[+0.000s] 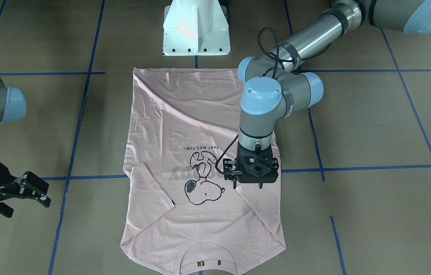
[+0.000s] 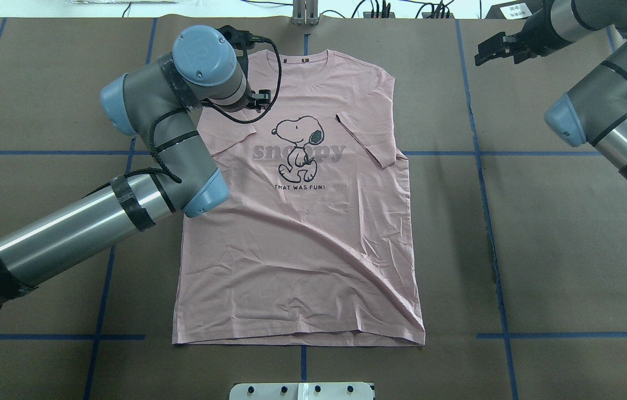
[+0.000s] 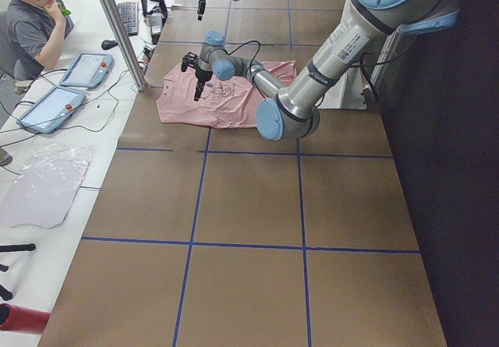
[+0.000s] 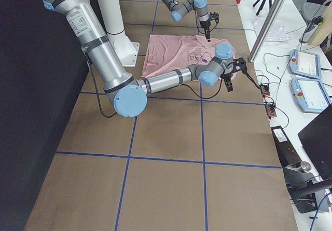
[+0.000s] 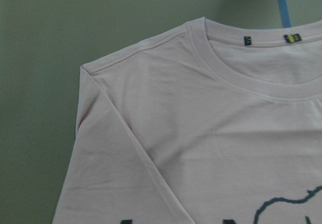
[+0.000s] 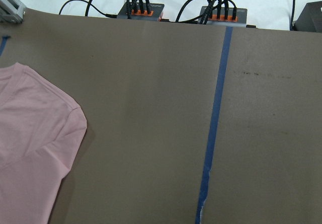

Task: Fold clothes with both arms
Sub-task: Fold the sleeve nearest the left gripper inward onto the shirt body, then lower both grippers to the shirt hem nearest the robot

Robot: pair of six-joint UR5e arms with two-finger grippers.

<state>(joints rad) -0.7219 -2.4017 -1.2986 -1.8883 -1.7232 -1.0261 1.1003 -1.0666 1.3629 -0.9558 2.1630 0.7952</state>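
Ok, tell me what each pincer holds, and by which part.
Nothing: the right pincer is open beside the T-shirt, the left pincer hangs above it.

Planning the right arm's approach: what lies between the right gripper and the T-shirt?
Only bare brown table crossed by one blue tape line, seen in the overhead view between right gripper and T-shirt.

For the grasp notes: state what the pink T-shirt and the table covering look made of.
T-shirt: thin knit fabric, probably cotton jersey, matte; wrinkles finely and has a stitched collar band. Table covering: matte brown paper or card, judging by its flat, dull surface; its blue lines look like tape, ragged in places.
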